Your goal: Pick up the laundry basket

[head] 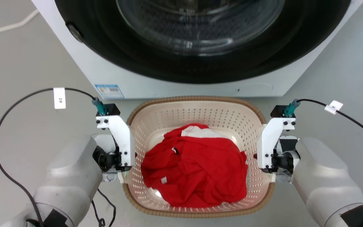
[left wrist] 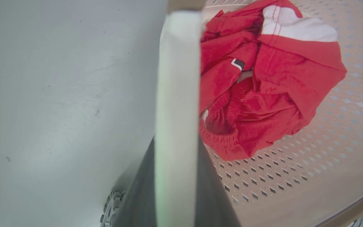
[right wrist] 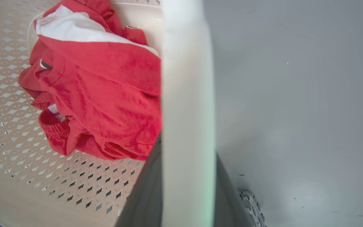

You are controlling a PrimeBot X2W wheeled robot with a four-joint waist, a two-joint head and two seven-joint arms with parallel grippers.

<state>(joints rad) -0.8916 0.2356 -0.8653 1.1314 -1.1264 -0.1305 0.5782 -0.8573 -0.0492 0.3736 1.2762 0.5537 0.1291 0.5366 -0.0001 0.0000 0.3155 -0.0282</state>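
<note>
We log one partly legible mark, small characters seemingly beginning with a 3, on a white tag (head: 59, 98) clipped to a black cable (head: 74, 89) at ten o'clock from the laundry basket (head: 197, 98), while the blue-and-white sticker (head: 109, 91) on the washing machine (head: 143, 78), at eleven o'clock, is too small to read.

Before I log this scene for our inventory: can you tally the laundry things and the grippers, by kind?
washing machine: 1
laundry basket: 1
red clothing heap: 1 (how many pieces it holds cannot be told)
grippers: 2, the left gripper and the right gripper, each shut on a side of the basket
Total: 5
</note>
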